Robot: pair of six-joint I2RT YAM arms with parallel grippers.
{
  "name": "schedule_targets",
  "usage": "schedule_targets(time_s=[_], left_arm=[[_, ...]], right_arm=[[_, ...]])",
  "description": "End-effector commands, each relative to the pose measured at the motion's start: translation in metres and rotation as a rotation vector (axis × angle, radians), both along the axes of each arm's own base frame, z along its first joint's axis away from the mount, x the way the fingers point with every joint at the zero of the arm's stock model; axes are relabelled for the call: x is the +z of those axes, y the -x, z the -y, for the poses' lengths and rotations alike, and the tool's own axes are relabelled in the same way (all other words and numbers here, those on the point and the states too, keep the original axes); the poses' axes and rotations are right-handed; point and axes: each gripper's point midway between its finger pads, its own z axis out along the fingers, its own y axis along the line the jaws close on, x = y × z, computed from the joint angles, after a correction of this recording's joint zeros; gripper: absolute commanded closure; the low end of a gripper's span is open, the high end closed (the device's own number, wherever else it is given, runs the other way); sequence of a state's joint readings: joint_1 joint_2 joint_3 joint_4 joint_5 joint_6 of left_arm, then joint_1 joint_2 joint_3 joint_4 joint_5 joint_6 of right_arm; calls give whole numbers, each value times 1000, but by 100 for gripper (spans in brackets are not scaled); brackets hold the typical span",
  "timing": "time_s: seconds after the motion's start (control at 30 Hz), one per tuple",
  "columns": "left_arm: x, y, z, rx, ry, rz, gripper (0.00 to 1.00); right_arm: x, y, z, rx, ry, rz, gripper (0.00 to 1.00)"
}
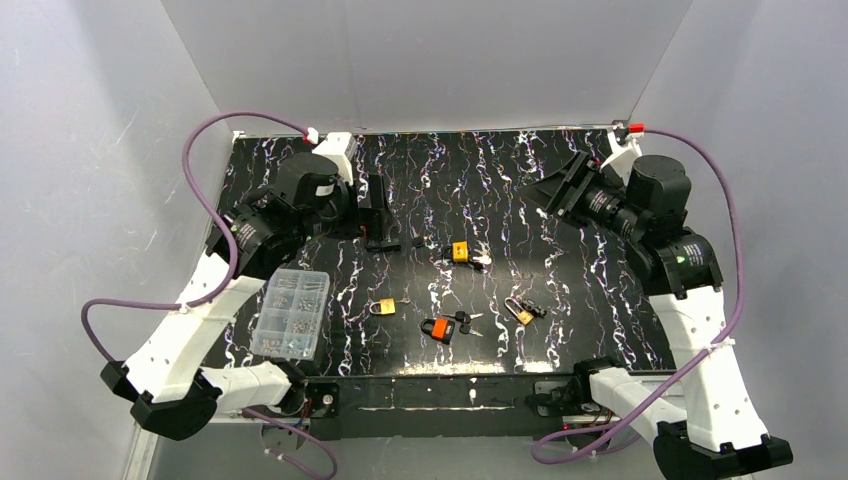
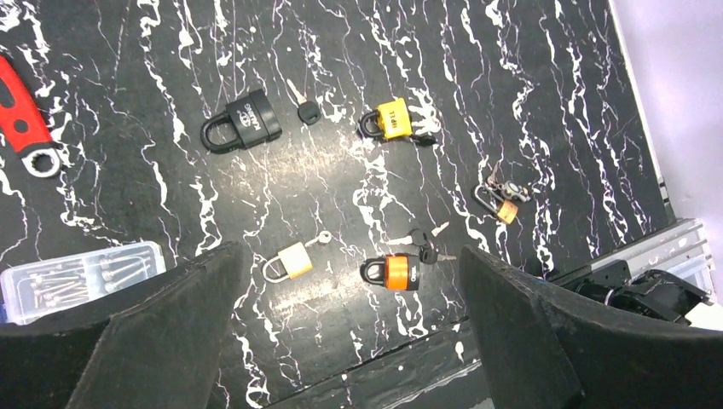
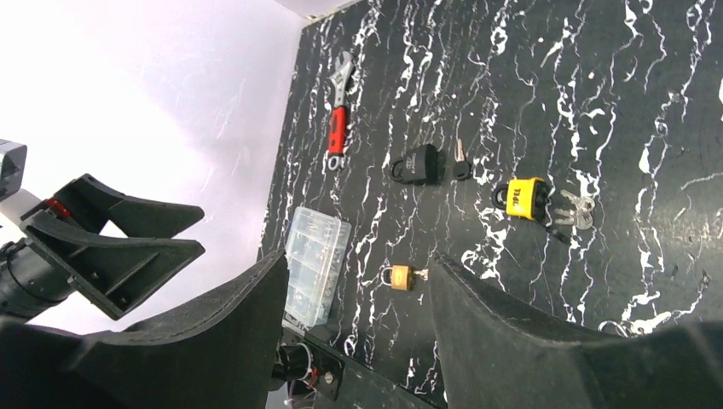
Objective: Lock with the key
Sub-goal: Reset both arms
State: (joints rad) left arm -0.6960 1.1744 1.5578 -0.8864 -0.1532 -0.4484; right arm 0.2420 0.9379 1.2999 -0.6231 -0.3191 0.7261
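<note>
Above the black, white-veined table (image 1: 600, 340) both arms are raised. The left arm (image 1: 255, 235) has the left jaws spread fully wide, and the right arm (image 1: 650, 215) has the right jaws well apart; neither holds anything. A clear plastic compartment box of screws (image 1: 291, 313) sits at the near-left corner, and a red-handled steel spanner (image 3: 338, 128) lies toward the far-left corner.

Five padlocks lie flat and well apart:
- black padlock (image 2: 243, 122), toward the far edge
- yellow padlock (image 1: 460, 251), near the middle
- orange-and-black padlock (image 1: 437, 329) and pale brass padlock (image 1: 383, 307), toward the near edge
- small brass padlock (image 1: 520, 312), nearer the right edge

Each has keys touching or just beside it, such as the silver keys (image 1: 481, 260) by the yellow one. Which lock is meant cannot be told.

Suggested technique: pick one lock. Narrow the jaws before descending so neighbouring keys are not knocked. Pin the lock's body with one arm, and pinch the flat key head across its edges with the other.
</note>
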Motion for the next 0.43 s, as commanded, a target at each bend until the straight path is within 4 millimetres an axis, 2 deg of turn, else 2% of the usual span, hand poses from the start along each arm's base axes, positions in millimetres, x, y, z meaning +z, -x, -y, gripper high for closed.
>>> schedule_targets(time_s=[0.0, 0.4], left_arm=[[13, 2, -15, 27, -34, 29, 2], [20, 7, -9, -17, -1, 37, 2]], right_arm=[[26, 1, -3, 32, -10, 84, 32], [19, 3, -3, 31, -11, 77, 31]])
